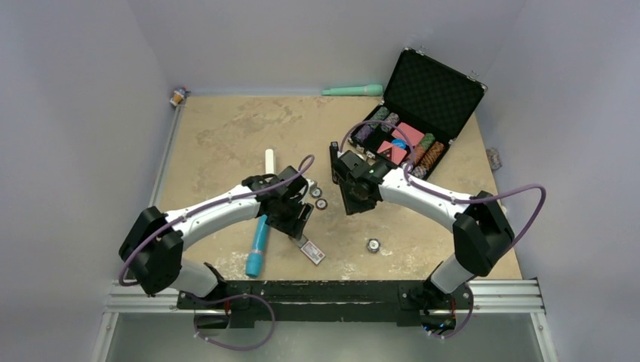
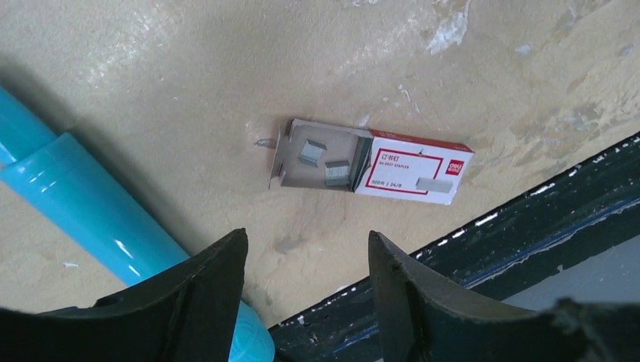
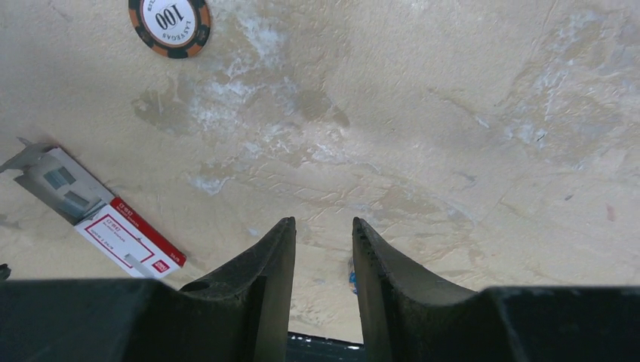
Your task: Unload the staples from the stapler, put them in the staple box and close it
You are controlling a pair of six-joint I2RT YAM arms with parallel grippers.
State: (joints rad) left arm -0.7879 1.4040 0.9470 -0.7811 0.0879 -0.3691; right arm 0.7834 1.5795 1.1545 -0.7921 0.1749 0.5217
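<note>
I cannot make out the black stapler in any view; it is hidden or out of view. A white and red staple box (image 1: 312, 253) lies open on the table near the front edge. The left wrist view shows it (image 2: 411, 172) with two short staple strips (image 2: 311, 152) in its open tray. It also shows at the left of the right wrist view (image 3: 113, 222). My left gripper (image 1: 300, 226) hangs just behind the box, open and empty (image 2: 306, 241). My right gripper (image 1: 355, 204) is open a little and empty (image 3: 323, 225) above bare table.
A blue tube (image 1: 258, 245) lies left of the left gripper, also in the left wrist view (image 2: 90, 204). A white cylinder (image 1: 269, 162), two poker chips (image 1: 319, 199), a small round object (image 1: 372, 245) and an open chip case (image 1: 430, 90) are on the table. The black front rail (image 1: 340, 290) is close.
</note>
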